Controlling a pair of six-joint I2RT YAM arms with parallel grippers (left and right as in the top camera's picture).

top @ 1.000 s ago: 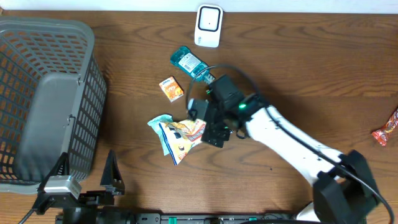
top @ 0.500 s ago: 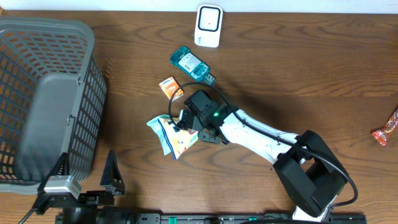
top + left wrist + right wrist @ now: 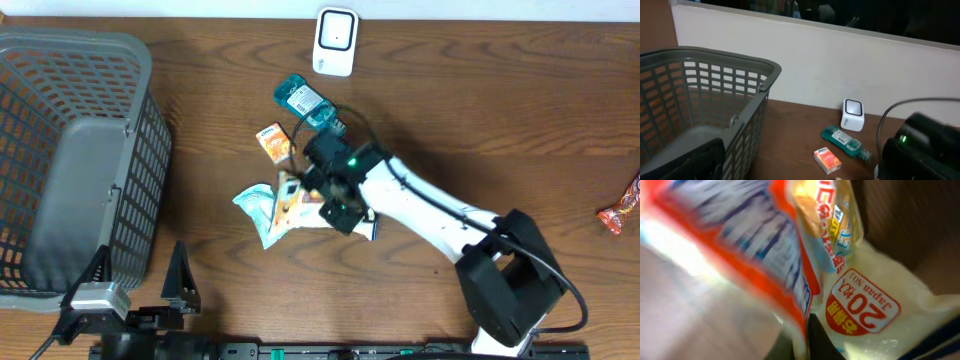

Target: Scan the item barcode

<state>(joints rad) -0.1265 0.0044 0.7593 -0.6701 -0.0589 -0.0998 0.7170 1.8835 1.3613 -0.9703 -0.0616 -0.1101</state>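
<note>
Overhead, the right gripper is clamped on the snack packet, right of the basket; only its wrist view reveals a round red label.

A brown wooden table meets a plain white wall beneath a dark band.

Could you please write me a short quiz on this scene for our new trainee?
1. True or false: the right gripper is shut on the snack packet.
2. Which lies nearest the white scanner? A) teal bottle B) small orange box C) grey basket
3. Fill in: the left gripper is ____.
Key: 1 true; 2 A; 3 open.
</note>
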